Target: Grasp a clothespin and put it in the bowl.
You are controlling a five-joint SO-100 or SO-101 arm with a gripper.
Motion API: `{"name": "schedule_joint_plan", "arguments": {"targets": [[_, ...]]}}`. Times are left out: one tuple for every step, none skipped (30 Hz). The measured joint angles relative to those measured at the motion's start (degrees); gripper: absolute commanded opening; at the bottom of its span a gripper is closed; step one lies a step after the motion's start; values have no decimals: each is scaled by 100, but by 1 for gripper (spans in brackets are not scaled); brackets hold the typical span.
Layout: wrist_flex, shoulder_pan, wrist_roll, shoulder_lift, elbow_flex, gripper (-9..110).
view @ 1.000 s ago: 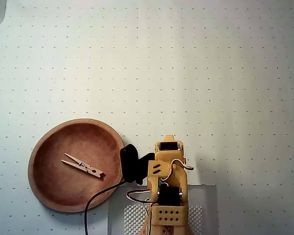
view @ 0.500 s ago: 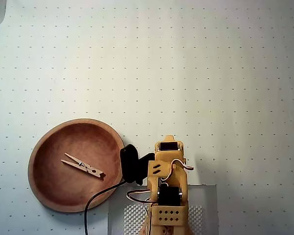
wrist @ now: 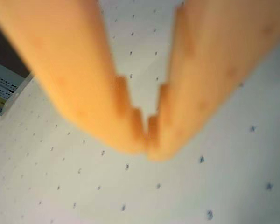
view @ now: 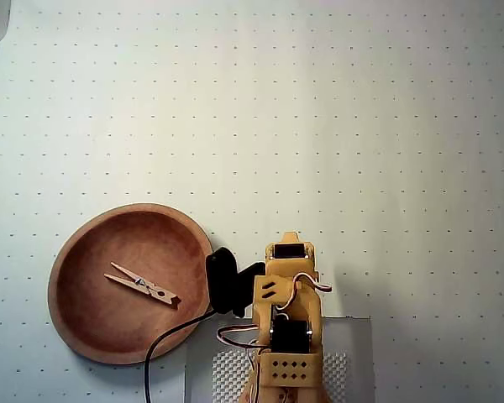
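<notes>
Dotted white tabletop (view: 319, 126) fills the overhead view, where the clothespin (view: 142, 285) lies inside the bowl (view: 67, 252). The folded arm (view: 287, 319), cut off below, hides its tips there. In the blurred wrist view, the jaws meet, empty.

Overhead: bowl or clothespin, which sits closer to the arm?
The reddish-brown wooden bowl: its right rim nearly reaches the yellow arm's black camera, while the pale wooden clothespin lies further left inside it.
</notes>
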Motion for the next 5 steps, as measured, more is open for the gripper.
{"name": "schedule_joint_plan", "arguments": {"targets": [[0,0,0,0,0,-3],[0,0,0,0,0,-3],[0,0,0,0,0,-3],[0,0,0,0,0,-3],[0,0,0,0,0,-3]]}}
